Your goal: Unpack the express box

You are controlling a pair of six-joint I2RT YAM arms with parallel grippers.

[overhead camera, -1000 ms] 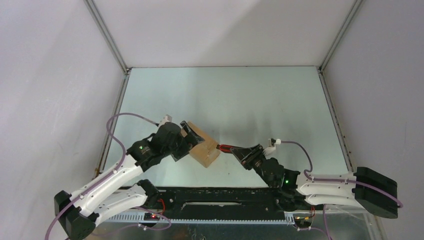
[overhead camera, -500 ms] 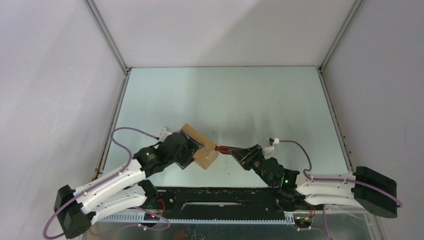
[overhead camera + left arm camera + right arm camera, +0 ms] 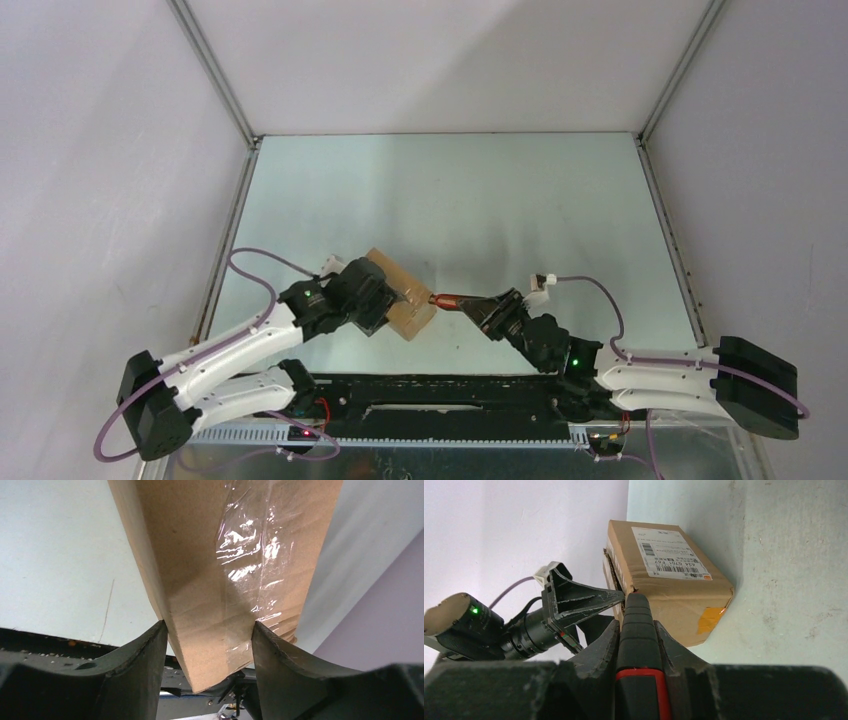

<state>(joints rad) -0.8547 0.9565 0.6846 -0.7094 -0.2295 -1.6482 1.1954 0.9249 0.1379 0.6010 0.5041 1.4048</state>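
Left gripper (image 3: 207, 630) is still closing on the express box (image 3: 225, 570), its two dark fingers (image 3: 135, 670) over the taped face of the brown carton near one corner, a strip of clear tape (image 3: 250, 565) running down the cardboard face above them. Across from it, the right gripper (image 3: 636, 630) is clenched on a red-and-black utility knife (image 3: 638, 650), whose black nose reaches the box's near edge at the flap seam, just beside one finger of the left gripper; the blade itself is too small to make out. Seen from overhead, the box sits in the lower middle of the frame, slightly left of centre, on the pale table (image 3: 450, 190), with the knife bridging the short gap to its right. The right wrist view shows the carton in the centre of its frame, white shipping label (image 3: 669, 555) uppermost and a patch of orange tape (image 3: 709, 620) on its lower right corner. Flaps appear not yet opened, so the unpacking looks to be at its cutting stage: box being steadied, seal not yet slit. The next move would call for a shallow, straight draw of the knife along the taped seam, the left grip holding firm against the push and the tip kept off the neighbouring finger and whatever is inside.
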